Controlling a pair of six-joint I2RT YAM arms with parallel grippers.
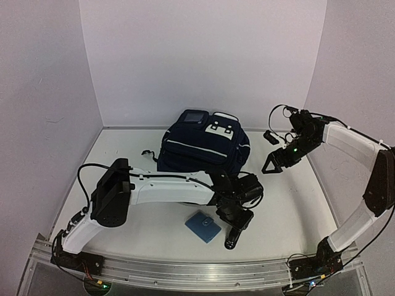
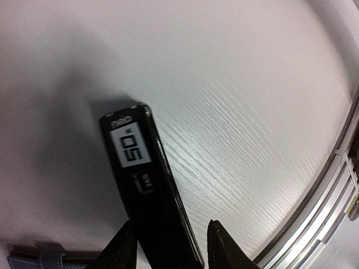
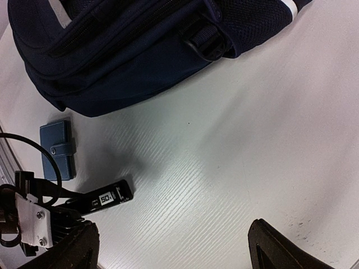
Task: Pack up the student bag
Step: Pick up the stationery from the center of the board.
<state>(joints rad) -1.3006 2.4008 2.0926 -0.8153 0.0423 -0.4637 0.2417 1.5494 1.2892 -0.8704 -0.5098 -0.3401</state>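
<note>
Left wrist view: my left gripper (image 2: 171, 224) has its fingers flanking a slim black device (image 2: 140, 168); gripping or not, I cannot tell.
Device label (image 2: 133, 147): white, reads 50.
Right gripper (image 3: 174, 235): my fingers spread wide, holding nothing.
Student bag (image 1: 200, 145): on the table (image 1: 290, 197), beyond the blue wallet (image 1: 202, 226).

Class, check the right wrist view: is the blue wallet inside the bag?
No, the wallet lies on the table beside the bag.

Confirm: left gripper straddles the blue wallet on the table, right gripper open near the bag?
No. Left wrist view: the left gripper straddles the slim black bar with a white label, not the wallet lying beside it. The rest holds.
</note>
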